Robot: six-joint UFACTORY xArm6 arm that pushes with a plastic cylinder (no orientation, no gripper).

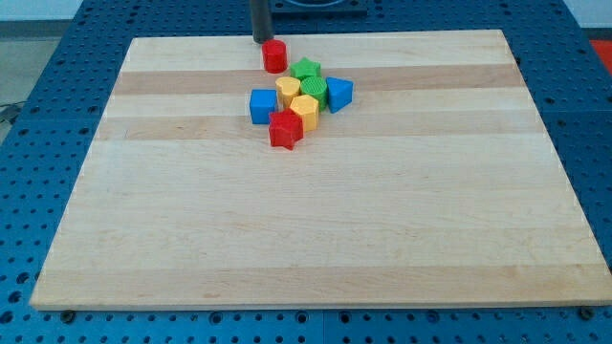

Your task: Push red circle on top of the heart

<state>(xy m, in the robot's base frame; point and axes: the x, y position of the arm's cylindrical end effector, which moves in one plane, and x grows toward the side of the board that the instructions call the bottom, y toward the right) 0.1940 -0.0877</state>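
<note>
My tip point(262, 39) sits at the worktop's point(316, 229) top edge, just above-left of the red circle point(275, 55). Below the circle lies a tight cluster. The green star point(306, 69) is its topmost piece, with the yellow heart point(286, 90) lower left and the green block point(313, 89) directly beneath. The blue triangle point(338, 93) flanks the right, the blue cube point(263, 106) the left. What I take for a yellow hexagon point(304, 111) touches the red star point(285, 128) at the bottom.
</note>
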